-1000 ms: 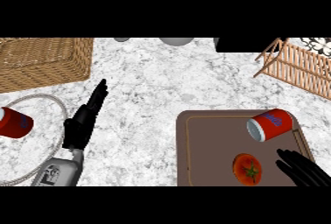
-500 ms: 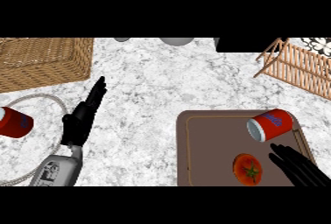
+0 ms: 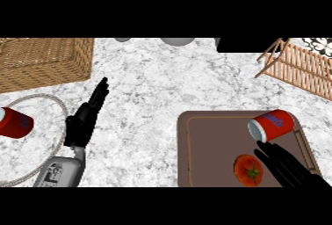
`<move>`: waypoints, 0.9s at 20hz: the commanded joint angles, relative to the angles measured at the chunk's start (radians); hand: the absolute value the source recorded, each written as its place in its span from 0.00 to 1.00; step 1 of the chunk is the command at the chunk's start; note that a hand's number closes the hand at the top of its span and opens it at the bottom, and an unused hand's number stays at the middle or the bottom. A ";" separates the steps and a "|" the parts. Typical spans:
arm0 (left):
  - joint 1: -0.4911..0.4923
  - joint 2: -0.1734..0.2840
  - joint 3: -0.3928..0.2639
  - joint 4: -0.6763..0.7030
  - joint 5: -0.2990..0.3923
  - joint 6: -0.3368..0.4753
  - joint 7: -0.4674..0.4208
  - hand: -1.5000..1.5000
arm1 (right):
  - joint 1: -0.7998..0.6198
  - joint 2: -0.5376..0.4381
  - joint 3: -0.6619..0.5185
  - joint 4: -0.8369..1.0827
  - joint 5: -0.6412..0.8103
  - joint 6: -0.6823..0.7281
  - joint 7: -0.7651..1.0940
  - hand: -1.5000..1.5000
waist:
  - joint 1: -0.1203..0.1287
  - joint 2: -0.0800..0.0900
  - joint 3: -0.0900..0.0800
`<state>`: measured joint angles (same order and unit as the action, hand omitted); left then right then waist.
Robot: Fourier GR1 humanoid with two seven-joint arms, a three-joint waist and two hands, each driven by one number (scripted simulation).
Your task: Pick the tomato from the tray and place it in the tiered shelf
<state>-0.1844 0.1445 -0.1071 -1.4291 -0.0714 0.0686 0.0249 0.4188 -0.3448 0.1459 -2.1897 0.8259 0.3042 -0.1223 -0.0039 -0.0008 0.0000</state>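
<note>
Right hand [image 3: 285,167], fingers straight, beside tomato [image 3: 248,170] on tray [image 3: 201,149]; left hand [image 3: 84,121] rests, fingers straight.

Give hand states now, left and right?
Left hand: open, fingers straight, holding nothing.
Right hand: open, beside the round red tomato, not gripping it.

Marble counter [image 3: 162,88] carries tray [image 3: 207,154]; basket [image 3: 42,61]; shelf [image 3: 298,70].

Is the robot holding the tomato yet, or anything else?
No, nothing is held. The right hand is open beside the tomato on the tray; the left hand rests open.
</note>
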 commanded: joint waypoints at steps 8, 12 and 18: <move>0.026 -0.027 0.022 -0.005 -0.039 -0.023 -0.027 0.50 | -0.076 0.071 -0.006 0.143 0.108 -0.045 -0.046 0.00 | 0.001 0.000 0.000; 0.036 -0.007 0.046 -0.021 -0.026 -0.067 -0.018 0.50 | -0.057 0.102 0.014 0.153 0.136 -0.053 -0.042 0.00 | 0.002 0.000 0.000; -0.001 -0.056 0.039 -0.007 -0.065 -0.027 -0.007 0.50 | -0.136 0.105 -0.022 0.262 0.143 -0.061 -0.072 0.00 | 0.002 0.001 0.000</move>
<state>-0.1935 0.1150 -0.0613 -1.4510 -0.1091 0.0245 0.0488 0.3324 -0.2460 0.1482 -1.9857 0.9699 0.2457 -0.1754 -0.0027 -0.0004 0.0001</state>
